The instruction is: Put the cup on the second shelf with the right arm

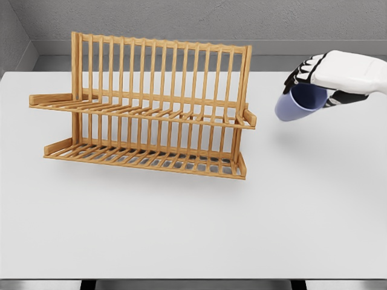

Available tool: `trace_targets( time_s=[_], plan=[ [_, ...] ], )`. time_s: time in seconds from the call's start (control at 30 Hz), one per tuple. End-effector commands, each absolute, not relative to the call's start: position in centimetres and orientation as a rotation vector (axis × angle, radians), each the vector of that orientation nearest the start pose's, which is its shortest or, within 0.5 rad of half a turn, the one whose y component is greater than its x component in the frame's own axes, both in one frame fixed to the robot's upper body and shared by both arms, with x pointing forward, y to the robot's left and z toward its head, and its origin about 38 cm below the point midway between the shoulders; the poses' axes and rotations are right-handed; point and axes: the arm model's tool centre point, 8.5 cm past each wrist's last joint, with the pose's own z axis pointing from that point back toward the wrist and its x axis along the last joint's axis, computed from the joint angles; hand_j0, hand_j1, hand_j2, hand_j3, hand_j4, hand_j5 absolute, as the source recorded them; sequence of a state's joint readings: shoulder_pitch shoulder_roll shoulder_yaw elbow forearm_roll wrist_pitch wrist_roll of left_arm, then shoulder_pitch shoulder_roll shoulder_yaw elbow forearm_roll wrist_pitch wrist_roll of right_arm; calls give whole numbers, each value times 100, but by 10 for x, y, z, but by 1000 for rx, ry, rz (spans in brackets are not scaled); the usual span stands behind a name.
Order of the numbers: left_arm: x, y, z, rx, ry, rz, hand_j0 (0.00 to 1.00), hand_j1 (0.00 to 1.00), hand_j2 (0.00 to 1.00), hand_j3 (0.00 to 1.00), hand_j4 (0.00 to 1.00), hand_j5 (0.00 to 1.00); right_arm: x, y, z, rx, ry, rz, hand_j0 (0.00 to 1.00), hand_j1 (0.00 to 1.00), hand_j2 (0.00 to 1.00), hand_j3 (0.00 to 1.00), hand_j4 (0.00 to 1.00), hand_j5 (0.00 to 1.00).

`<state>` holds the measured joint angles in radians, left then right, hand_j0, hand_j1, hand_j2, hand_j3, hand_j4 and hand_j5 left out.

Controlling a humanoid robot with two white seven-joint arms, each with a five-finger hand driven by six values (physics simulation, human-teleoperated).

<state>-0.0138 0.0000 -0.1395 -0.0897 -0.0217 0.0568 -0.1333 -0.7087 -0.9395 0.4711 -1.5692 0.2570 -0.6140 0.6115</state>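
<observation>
The white desk (181, 235) is filling most of the view, and its front edge is sitting just above the bottom border, where two dark supports are peeking out, cut off by the frame. Farther back, one wooden dish rack (145, 109) is standing on the desk left of the middle, showing two slatted shelves, a lower one resting near the desk surface and an upper one above it, with a tall slatted back rising behind them. Both shelves are lying bare. To the right of the rack and well apart from it, one blue cup (300, 103) is hanging in the air above the desk, tilted so its open mouth is facing up and slightly right. The right robot hand (326, 81) is gripping it from above, black-jointed fingers (302, 71) curling around its upper rim; the cup's far side is hiding behind the hand, and whether it has a handle is hard to make out. The arm is running off the right border. A faint shadow is lying on the desk below the cup. Grey walls are closing the scene behind
</observation>
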Motion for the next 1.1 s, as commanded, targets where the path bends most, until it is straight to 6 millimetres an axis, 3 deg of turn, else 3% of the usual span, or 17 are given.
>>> trace_targets(
  time_s=[0.0, 0.23, 0.33, 0.53, 0.8, 1.07],
  plan=[
    [33, 257, -263, -46, -30, -165, 100, 100, 100, 100, 100, 100, 421, -326, 326, 771, 2097, -2838, 65, 65, 65, 65, 65, 65],
    [33, 257, -263, -46, -30, -165, 100, 100, 100, 100, 100, 100, 416, -320, 334, 771, 2074, -2811, 65, 65, 65, 65, 65, 65],
    [32, 257, -263, -46, -28, -165, 100, 100, 100, 100, 100, 100, 410, -315, 348, 799, 2081, -2746, 65, 65, 65, 65, 65, 65],
    [32, 257, -263, -46, -28, -165, 100, 100, 100, 100, 100, 100, 409, -312, 350, 799, 2078, -2734, 65, 65, 65, 65, 65, 65],
    [33, 257, -263, -46, -30, -165, 100, 100, 100, 100, 100, 100, 394, -288, 359, 749, 2040, -2659, 65, 65, 65, 65, 65, 65],
    [33, 257, -263, -46, -30, -165, 100, 100, 100, 100, 100, 100, 396, -277, 367, 737, 2068, -2600, 65, 65, 65, 65, 65, 65]
  ],
)
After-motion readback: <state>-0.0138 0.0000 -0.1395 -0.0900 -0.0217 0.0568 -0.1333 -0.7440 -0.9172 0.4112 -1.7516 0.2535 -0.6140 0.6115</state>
